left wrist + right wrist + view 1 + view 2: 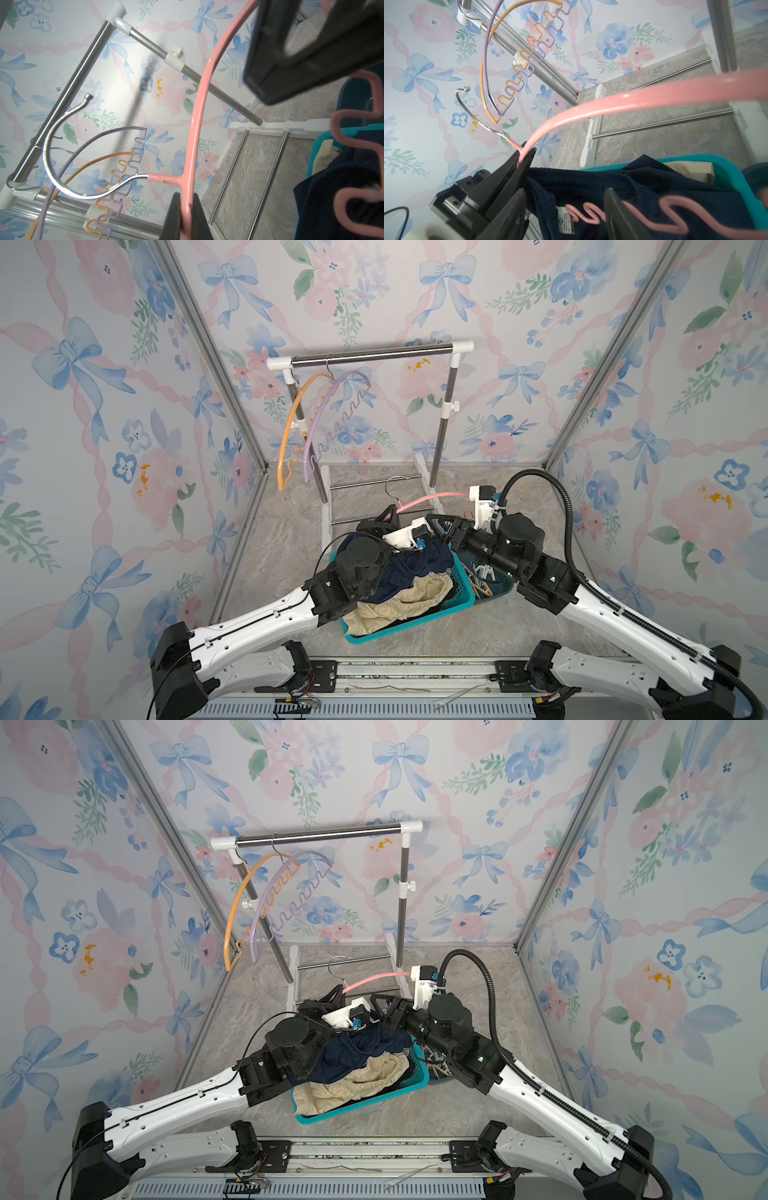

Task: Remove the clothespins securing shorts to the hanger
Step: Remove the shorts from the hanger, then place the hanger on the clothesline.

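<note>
My left gripper [185, 195] is shut on the pink hanger [432, 499] just below its hook and holds it over the basket. My right gripper [564, 190] stands open, with the hanger's wavy lower bar and the navy shorts [581, 178] between its fingers but not gripped. The navy shorts [411, 568] lie heaped in the basket on top of the cream shorts [407, 601]. I see no clothespin on the hanger in any view. Several loose clothespins [482, 574] lie in a dark bin to the right of the basket.
The teal basket [415, 628] sits on the floor between both arms, with the dark bin [500, 587] against its right side. Behind it stands a clothes rack [370, 354] carrying an orange hanger [291, 418] and a purple hanger [328, 414]. Floral walls close in on three sides.
</note>
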